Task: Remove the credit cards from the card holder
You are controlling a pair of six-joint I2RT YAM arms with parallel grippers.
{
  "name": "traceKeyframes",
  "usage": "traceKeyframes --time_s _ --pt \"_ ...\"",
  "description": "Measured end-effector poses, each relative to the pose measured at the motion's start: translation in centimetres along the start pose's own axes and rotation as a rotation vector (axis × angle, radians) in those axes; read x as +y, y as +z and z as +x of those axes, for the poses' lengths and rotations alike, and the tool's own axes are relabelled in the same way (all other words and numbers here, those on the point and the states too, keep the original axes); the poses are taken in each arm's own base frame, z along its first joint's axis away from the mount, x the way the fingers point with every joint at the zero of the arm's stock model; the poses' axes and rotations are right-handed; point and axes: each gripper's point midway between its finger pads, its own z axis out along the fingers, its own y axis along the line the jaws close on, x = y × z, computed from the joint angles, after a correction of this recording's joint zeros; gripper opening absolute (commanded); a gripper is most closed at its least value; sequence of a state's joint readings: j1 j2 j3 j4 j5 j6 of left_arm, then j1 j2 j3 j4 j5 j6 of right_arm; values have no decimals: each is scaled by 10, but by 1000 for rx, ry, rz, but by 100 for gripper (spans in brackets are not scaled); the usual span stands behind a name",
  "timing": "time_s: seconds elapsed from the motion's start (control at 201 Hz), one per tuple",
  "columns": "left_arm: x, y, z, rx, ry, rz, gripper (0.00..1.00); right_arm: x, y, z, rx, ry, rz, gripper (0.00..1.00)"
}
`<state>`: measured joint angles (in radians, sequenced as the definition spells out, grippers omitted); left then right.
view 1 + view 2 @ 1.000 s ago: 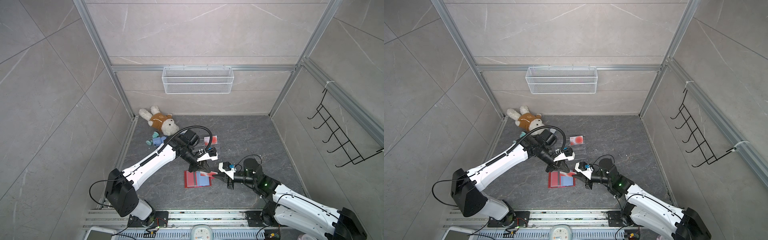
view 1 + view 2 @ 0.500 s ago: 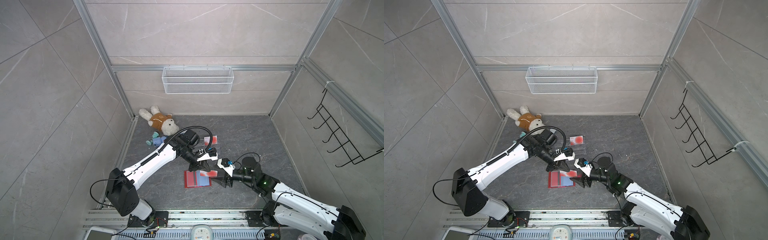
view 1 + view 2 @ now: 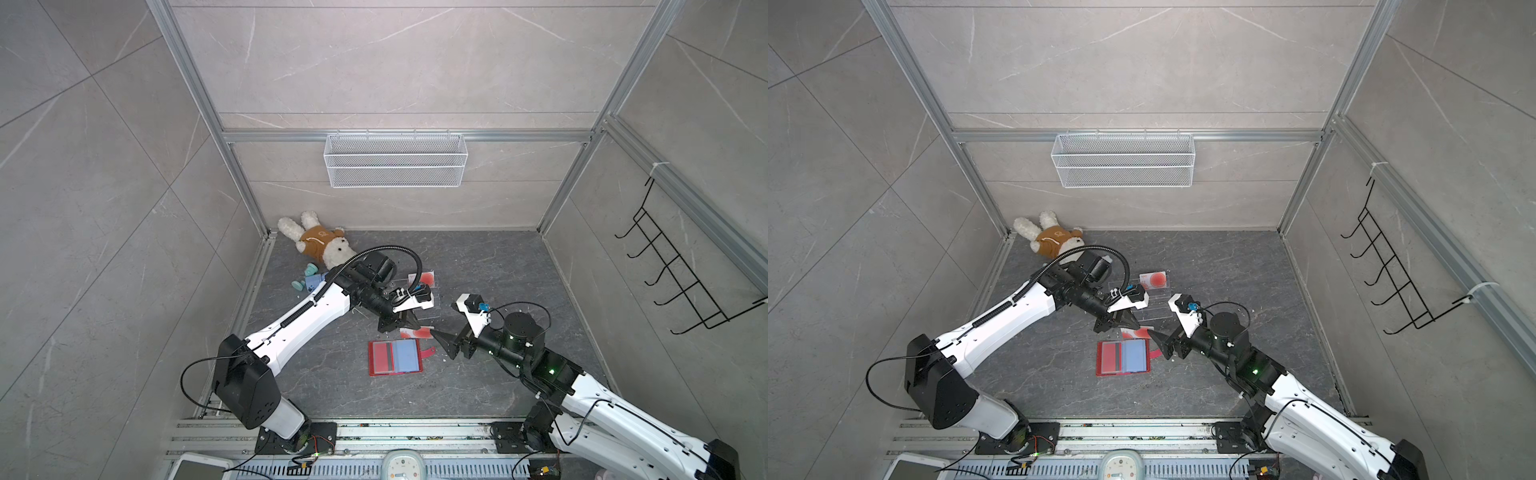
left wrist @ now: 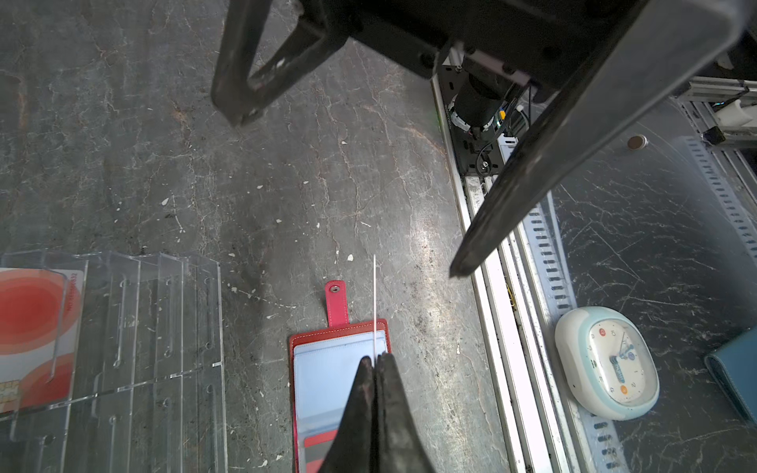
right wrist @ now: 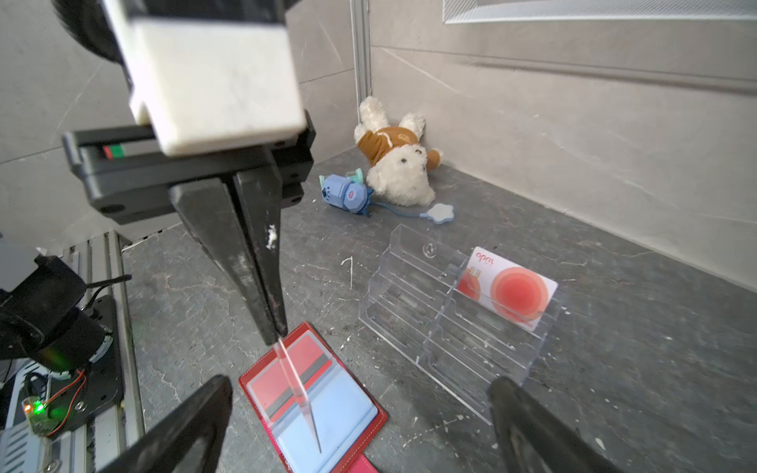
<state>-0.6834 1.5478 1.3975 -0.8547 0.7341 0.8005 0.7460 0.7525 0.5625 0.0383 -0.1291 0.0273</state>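
Observation:
The red card holder (image 3: pixel 395 357) (image 3: pixel 1123 357) lies open on the floor, pale blue sleeves up, strap tab (image 4: pixel 336 303) flat. My left gripper (image 4: pixel 375 358) (image 3: pixel 405 326) is shut on one credit card (image 5: pixel 299 389) (image 4: pixel 374 295), seen edge-on just above the card holder (image 5: pixel 340 413). My right gripper (image 5: pixel 360 383) (image 3: pixel 446 345) stands open, its fingers either side of that card and touching nothing. A red card with a dark stripe (image 5: pixel 286 376) sits in one sleeve. Another credit card (image 5: pixel 508 290) (image 3: pixel 426 278) stands in the clear stand.
A clear acrylic tiered stand (image 5: pixel 430 311) (image 4: pixel 155 327) stands just behind the card holder. A plush rabbit (image 3: pixel 320 245) and a blue toy (image 3: pixel 309 280) lie at the back left. A clock (image 4: pixel 606 364) sits beyond the front rail. A wire basket (image 3: pixel 395 166) hangs on the back wall.
My right gripper has gone from shut to wide open, letting go of the card, and drawn back a little. The left gripper stays shut on that card above the holder.

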Motion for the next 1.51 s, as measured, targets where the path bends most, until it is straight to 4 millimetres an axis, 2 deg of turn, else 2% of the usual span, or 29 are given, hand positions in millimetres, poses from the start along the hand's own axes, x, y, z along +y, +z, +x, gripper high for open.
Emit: traceKeyframes --time_s 0.199,0.408,0.538,0.717,0.886,1.15,1.26,1.509 --pt "13 2 1 1 -14 -10 0 -5 -13 -3 -3 17 40 100" --pt "17 8 6 13 -31 1 0 -7 -19 0 9 36 56 100" --pt "20 7 5 16 -28 -13 0 -8 -23 2 15 50 64 100" --pt "34 2 2 29 -15 -73 0 -11 -27 3 18 60 86 100" --pt "57 -2 -7 42 16 -145 0 -14 -31 4 24 63 107 100" --pt "108 -3 -24 36 58 -246 0 -21 -36 8 37 93 150 100" --pt "135 1 -30 37 76 -287 0 -23 -39 7 28 111 167 100" --pt "172 16 -28 48 77 -315 0 -25 -42 10 37 140 177 100"
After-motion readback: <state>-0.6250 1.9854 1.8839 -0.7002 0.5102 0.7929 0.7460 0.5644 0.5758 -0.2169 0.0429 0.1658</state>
